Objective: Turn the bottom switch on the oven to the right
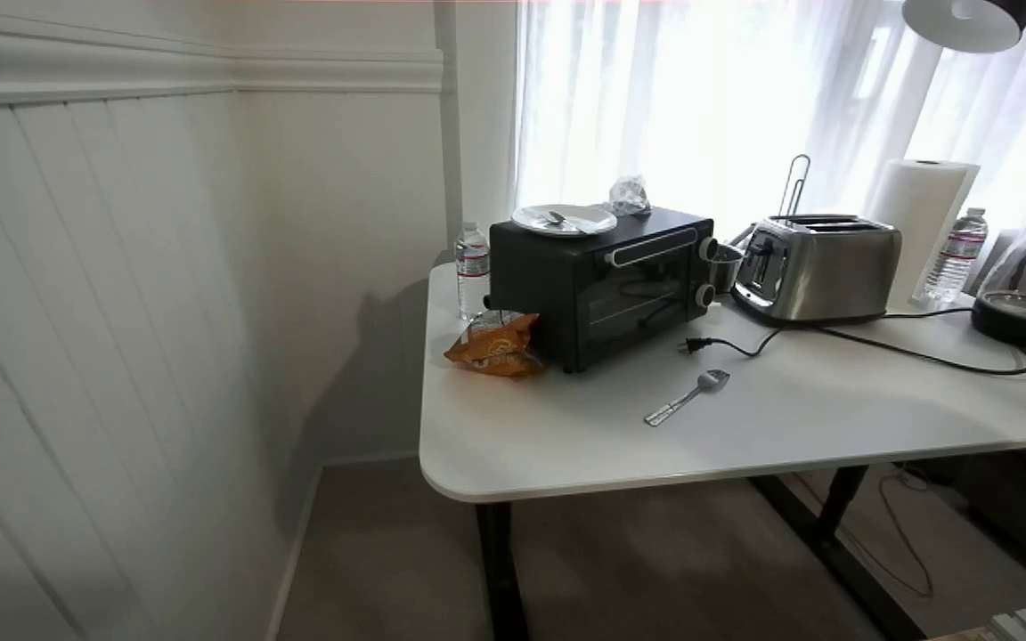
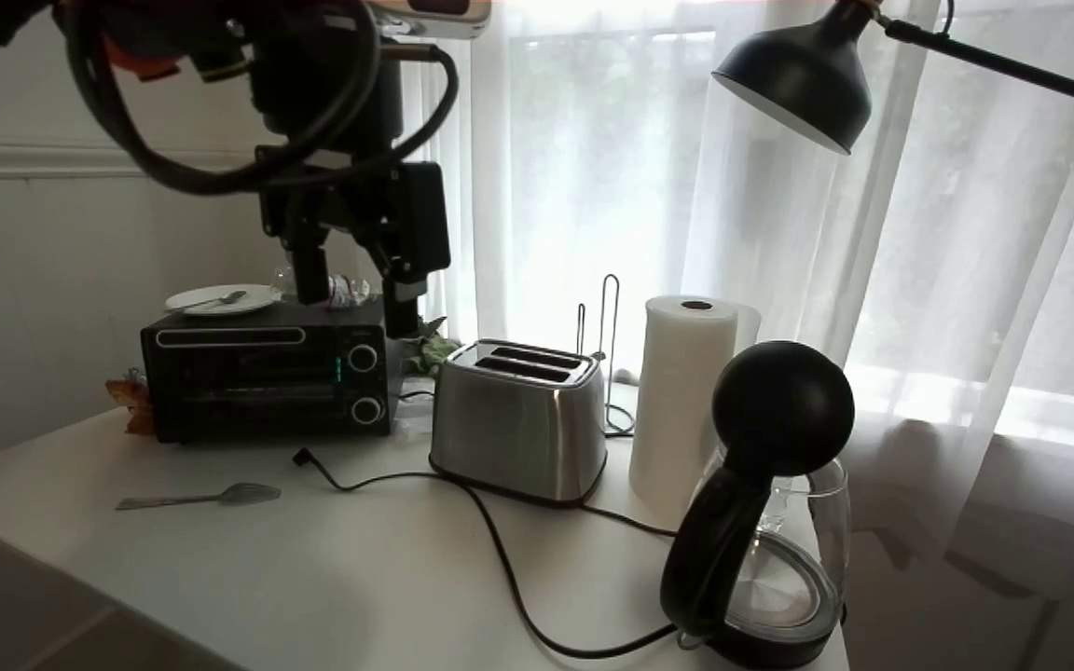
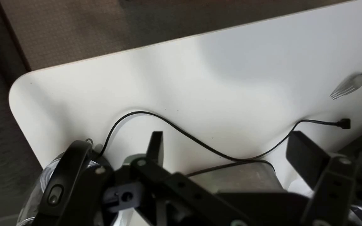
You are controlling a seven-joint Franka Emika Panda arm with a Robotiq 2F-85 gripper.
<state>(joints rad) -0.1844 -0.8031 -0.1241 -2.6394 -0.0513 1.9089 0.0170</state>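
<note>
The black toaster oven stands on the white table; it also shows in an exterior view. Its bottom switch is a round silver-rimmed knob low on the front's right side, also seen in an exterior view. A similar upper knob sits above it. My gripper is open and empty, pointing down, apart from the knobs. In the wrist view my gripper has its fingers wide apart above the table and the toaster. The knobs do not show in the wrist view.
A steel toaster stands right of the oven, with a paper towel roll and glass kettle beyond. A black cord and fork lie in front. A plate rests on the oven. A lamp hangs above.
</note>
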